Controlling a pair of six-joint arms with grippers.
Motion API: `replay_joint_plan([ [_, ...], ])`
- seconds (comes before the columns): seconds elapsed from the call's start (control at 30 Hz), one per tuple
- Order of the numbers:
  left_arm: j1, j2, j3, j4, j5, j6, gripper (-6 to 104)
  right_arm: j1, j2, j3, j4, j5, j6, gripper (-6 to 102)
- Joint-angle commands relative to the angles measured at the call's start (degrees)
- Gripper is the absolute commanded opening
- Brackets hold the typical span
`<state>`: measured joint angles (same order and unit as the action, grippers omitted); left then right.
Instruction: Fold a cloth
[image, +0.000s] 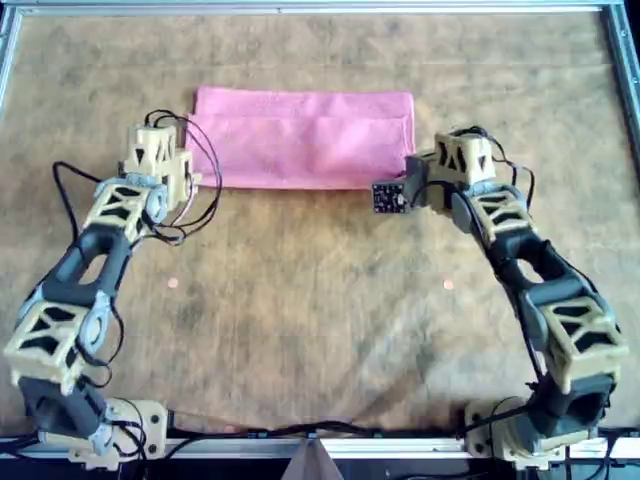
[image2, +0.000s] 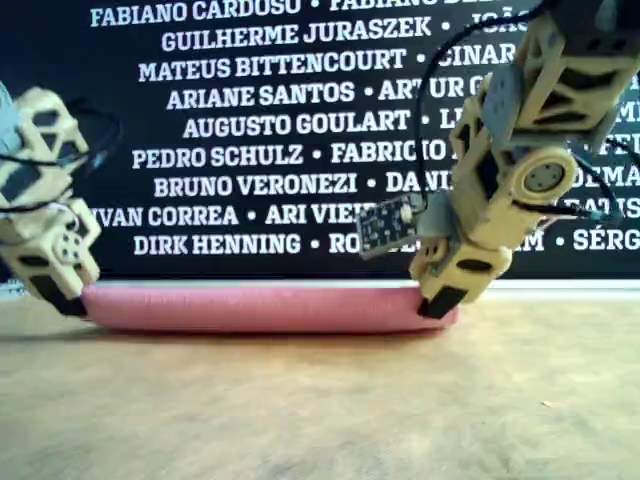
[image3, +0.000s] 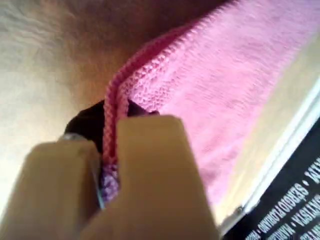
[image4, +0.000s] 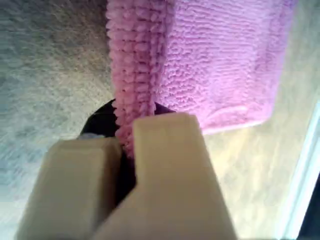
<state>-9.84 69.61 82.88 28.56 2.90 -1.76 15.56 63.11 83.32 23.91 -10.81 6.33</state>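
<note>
Currently both the left gripper (image3: 107, 170) and right gripper (image4: 127, 150) clench the cloth (image: 305, 135); I'd move them evenly, keeping the 2 layers aligned.

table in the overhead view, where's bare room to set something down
Free: the wide brown table stretch between the two arms, below the cloth, and the strip above the cloth. Crowded: the cloth's ends, where the left claw and right claw pinch it.

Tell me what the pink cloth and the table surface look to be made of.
Cloth: soft looped fabric, probably microfibre or terry; the wrist views show fuzzy knit-like rows and a ribbed edge. Table surface: matte brown, mottled and faintly creased, perhaps felt or paper; hard to tell.
</note>
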Motion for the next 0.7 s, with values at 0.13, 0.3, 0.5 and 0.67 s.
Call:
replay_joint_plan([
  [0.13,-1.2,7.6,2.1,0.4,0.1,0.3,0,-0.2,10.8,4.0,-2.3,-0.4,0.35,-1],
  [0.3,-3.3,7.7,6.0,0.4,0.1,0.3,0,-0.3,13.4,8.9,-2.3,-0.4,0.18,-1],
  [0.5,-5.3,10.5,11.2,0.4,0.1,0.3,0,-0.3,17.2,13.8,-2.3,-0.4,-0.09,-1],
  [0.67,-5.3,18.3,17.6,0.4,0.1,0.3,0,-0.2,21.1,18.2,-2.3,-0.4,-0.18,-1],
])
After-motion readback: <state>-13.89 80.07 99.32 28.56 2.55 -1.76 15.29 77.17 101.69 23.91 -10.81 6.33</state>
